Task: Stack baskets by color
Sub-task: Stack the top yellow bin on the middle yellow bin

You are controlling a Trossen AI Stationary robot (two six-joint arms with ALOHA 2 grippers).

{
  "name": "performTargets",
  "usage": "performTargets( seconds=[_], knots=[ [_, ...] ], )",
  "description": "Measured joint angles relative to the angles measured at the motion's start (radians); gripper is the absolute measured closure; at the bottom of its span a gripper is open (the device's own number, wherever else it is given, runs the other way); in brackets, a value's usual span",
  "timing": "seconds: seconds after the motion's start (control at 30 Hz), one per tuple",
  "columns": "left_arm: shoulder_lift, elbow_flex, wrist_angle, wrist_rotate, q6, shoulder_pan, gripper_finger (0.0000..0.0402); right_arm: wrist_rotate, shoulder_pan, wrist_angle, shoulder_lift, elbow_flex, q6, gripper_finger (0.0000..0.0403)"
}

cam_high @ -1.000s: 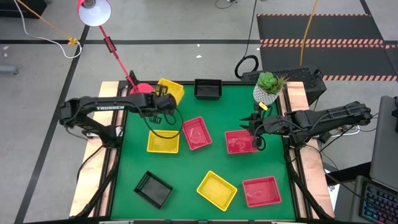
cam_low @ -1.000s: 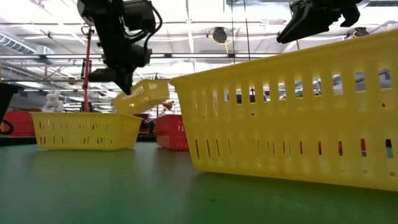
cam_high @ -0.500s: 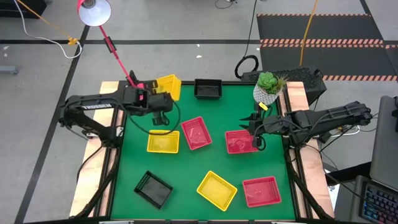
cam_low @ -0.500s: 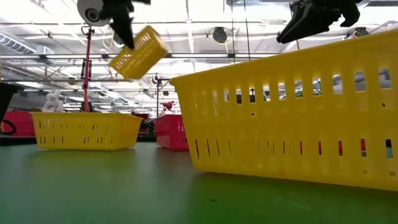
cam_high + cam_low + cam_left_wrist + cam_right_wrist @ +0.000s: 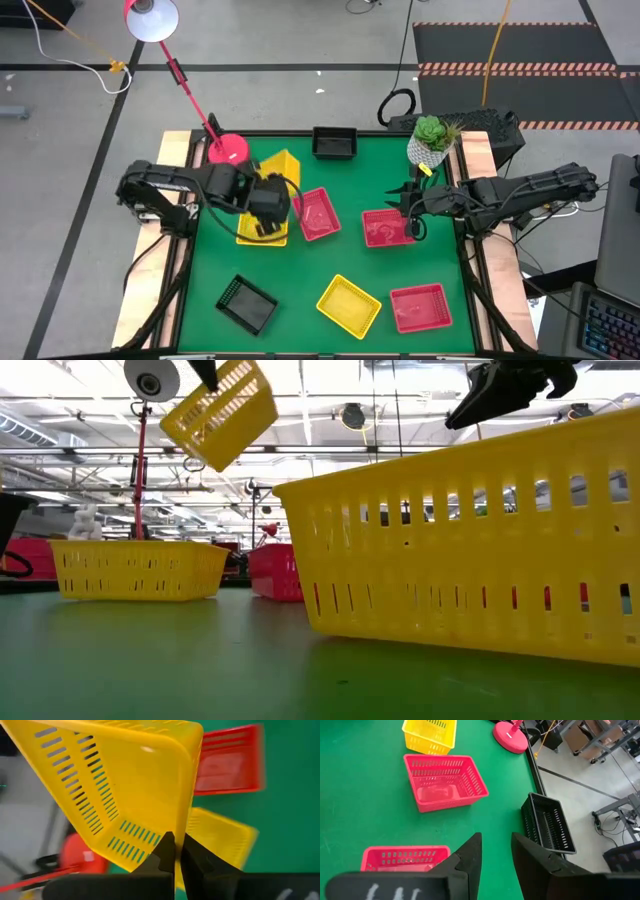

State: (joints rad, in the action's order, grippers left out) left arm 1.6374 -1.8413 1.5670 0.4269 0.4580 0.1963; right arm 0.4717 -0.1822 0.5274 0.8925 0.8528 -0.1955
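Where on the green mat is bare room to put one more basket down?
The mat is bare between the black basket and the near yellow basket. More room lies below the far black basket, toward the plant pot. The left side is crowded: left hand, yellow baskets, a red basket.

Tilted yellow basket (image 5: 281,168) aloft, seven other baskets (image 5: 349,304) scattered on table

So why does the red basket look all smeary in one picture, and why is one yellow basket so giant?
In the left wrist view the red basket is smeared, probably by camera motion, while the held yellow basket stays sharp. In the low view the near yellow basket looks giant only because it sits close to the lens; bright ceiling lights glare behind it.
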Motion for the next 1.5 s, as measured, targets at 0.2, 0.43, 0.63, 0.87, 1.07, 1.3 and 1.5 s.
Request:
performTargets(
  seconds=[0.2,0.43,0.63,0.87,1.07,1.3,1.5],
  knots=[
    [0.107,-0.144,0.007,-0.046,0.055,0.078,0.0394,0.000,0.000,0.000,0.000,0.000,-0.001,0.0303],
    [0.159,-0.238,0.002,-0.094,0.087,0.116,0.0394,0.000,0.000,0.000,0.000,0.000,-0.003,0.0303],
    [0.158,-0.244,0.005,-0.132,0.146,0.142,0.0394,0.000,0.000,0.000,0.000,0.000,-0.003,0.0303],
    [0.159,-0.244,0.004,-0.163,0.189,0.183,0.0394,0.000,0.000,0.000,0.000,0.000,-0.003,0.0303],
    [0.158,-0.243,0.004,-0.152,0.197,0.208,0.0394,0.000,0.000,0.000,0.000,0.000,-0.003,0.0303],
    [0.158,-0.163,0.003,-0.142,0.195,0.214,0.0394,0.000,0.000,-0.001,0.000,0.000,-0.036,0.0303],
    [0.158,-0.063,0.003,-0.166,0.172,0.210,0.0394,0.002,0.000,-0.026,0.000,0.000,-0.083,0.0303]
  ],
)
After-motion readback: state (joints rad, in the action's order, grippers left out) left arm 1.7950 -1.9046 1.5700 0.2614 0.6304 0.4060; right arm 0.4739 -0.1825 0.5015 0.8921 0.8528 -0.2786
